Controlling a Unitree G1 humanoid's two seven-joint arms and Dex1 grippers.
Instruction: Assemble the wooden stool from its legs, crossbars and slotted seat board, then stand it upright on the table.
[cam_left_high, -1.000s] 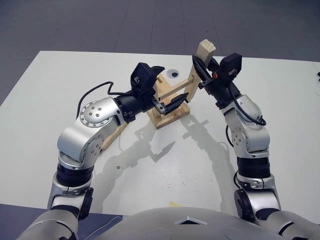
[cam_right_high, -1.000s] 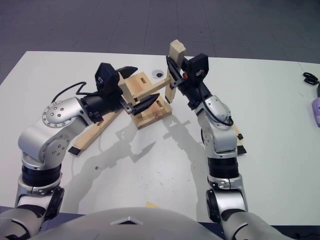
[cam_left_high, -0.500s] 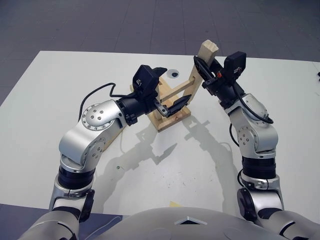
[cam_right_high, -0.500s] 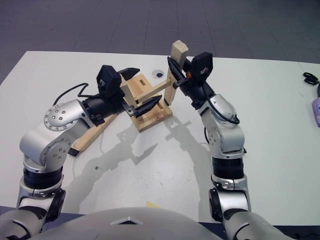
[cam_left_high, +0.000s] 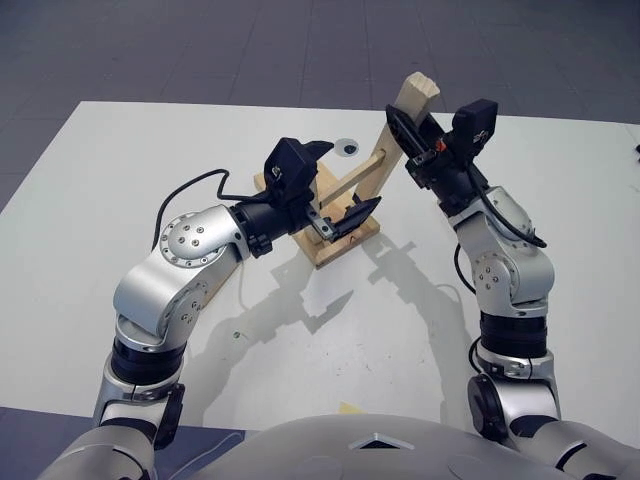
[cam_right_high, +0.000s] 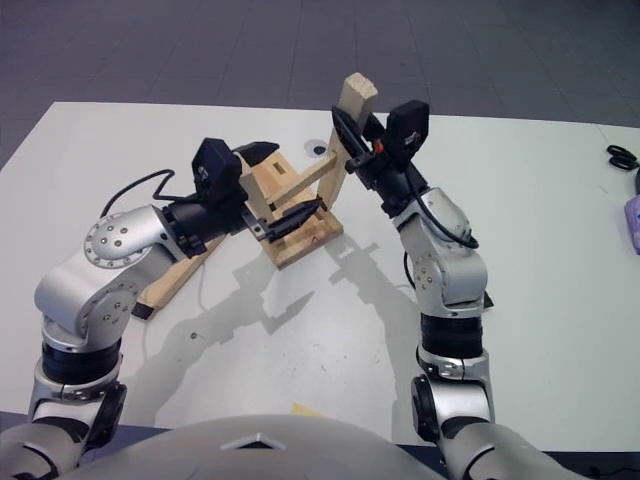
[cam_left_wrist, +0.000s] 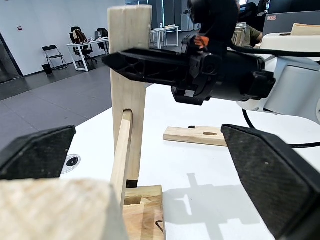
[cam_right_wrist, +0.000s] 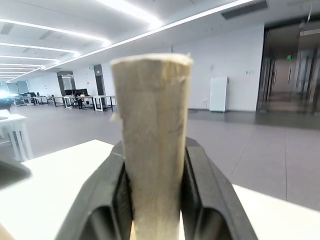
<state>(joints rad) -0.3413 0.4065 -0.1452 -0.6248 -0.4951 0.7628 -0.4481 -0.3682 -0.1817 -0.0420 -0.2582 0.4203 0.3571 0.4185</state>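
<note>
Your right gripper (cam_left_high: 404, 135) is clamping the upright leg (cam_left_high: 416, 96), whose top is poking out above the fingers. A crossbar (cam_left_high: 350, 182) is running from that leg toward 8 o'clock, its far end passing behind your left gripper (cam_left_high: 340, 220). The seat board (cam_left_high: 345, 244) is lying flat on the table (cam_left_high: 120, 160), toward 12 o'clock from you. Your left gripper is hovering high over the board, pointing in from 9 o'clock, fingers spread wide and gripping nothing. A loose leg (cam_right_high: 172, 278) is lying under your left forearm, at the board's 8 o'clock.
</note>
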